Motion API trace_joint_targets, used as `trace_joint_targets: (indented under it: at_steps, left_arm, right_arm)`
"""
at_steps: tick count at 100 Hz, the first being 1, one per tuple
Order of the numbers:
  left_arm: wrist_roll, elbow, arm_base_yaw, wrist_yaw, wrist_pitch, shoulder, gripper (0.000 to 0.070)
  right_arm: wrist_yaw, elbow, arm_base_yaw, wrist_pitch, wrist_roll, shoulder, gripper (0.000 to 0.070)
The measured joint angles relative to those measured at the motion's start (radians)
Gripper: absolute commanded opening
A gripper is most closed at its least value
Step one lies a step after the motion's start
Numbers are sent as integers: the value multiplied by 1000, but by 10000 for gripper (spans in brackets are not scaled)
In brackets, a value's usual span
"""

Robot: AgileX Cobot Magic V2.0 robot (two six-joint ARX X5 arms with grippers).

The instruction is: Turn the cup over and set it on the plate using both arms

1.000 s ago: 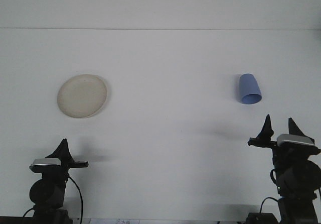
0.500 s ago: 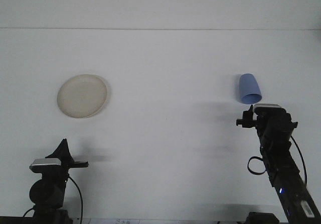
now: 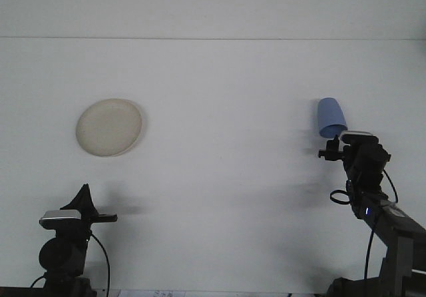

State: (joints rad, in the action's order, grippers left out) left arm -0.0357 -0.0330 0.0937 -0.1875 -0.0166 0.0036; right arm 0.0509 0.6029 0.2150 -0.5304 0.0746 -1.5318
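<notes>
Blue plastic cup [image 3: 331,118] is seen lying tipped on the white desk [image 3: 226,97], far right of the cream plate [image 3: 109,126]. It is neared by the right claw [image 3: 337,148], which is wide open; a grasp is judged next. The left claw [image 3: 84,200] is parked.

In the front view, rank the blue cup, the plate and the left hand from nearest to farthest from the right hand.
1. Blue cup: right at the right hand, just beyond it on the table's right side.
2. Left hand: low at the near left.
3. Plate: far left; close to the left hand's rank, hard to call.
</notes>
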Motion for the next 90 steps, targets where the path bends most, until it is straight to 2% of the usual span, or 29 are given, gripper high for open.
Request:
trace_joint_targets:
  at_steps: [19,70,79,90]
  left_arm:
    - [0,0,0,0,0,0,12]
    - [0,0,0,0,0,0,12]
    - [0,0,0,0,0,0,12]
    - [0,0,0,0,0,0,12]
  right_arm:
    - [57,2,16,-169,0,-103,457]
    - [136,227,49,-193,0,-307,451]
    - [158,265,49,-193,0,-343,379]
    - [159,294,48,-192,0,-369,162]
